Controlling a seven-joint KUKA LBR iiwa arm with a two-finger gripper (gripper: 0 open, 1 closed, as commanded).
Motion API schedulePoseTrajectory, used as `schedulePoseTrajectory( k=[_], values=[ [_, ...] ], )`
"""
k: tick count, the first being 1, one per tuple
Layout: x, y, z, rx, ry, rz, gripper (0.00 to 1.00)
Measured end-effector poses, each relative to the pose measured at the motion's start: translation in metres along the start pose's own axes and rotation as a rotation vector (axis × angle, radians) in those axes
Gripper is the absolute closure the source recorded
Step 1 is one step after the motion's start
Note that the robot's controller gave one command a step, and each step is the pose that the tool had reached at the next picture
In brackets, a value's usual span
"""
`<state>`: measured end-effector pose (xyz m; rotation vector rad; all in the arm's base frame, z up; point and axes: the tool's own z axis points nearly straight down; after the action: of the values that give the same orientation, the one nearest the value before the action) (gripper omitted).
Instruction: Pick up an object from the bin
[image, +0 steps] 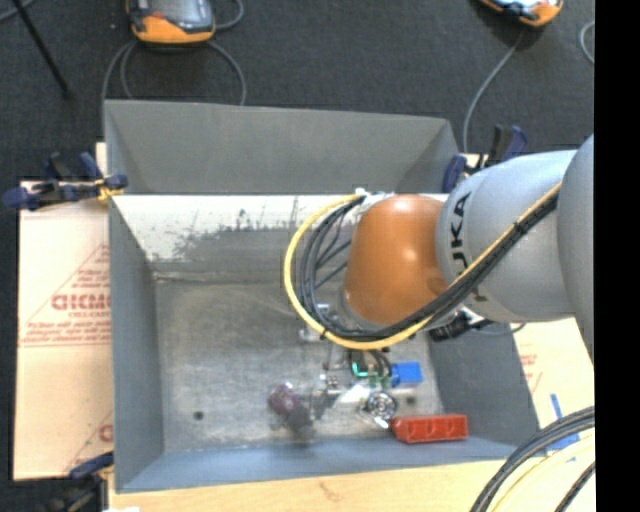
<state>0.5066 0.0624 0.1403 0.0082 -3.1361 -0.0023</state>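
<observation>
My gripper (327, 388) hangs low over the front middle of the bin, just under the arm's orange cover. A small dark purple lump (288, 403) lies on the floor right beside it on the left. On the gripper's right sits a shiny round metal piece (379, 405), and a small blue block (406, 374) lies a little behind that. A flat red block (431, 428) rests near the front right corner. Nothing can be made out between the fingers.
The arm and its cable loops reach in from the right and hide the middle right of the bin. A small green bit (361, 370) peeks out under the wrist. The left half of the floor is bare grey metal.
</observation>
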Motion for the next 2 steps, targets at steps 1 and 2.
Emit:
schedulePoseTrajectory(
  k=[1,2],
  values=[
    [0.0178,-0.0093,0.067,0.002,-0.022,-0.103,0.0],
    [0.0182,-0.0086,0.065,0.001,-0.02,-0.101,1.0]
  ],
)
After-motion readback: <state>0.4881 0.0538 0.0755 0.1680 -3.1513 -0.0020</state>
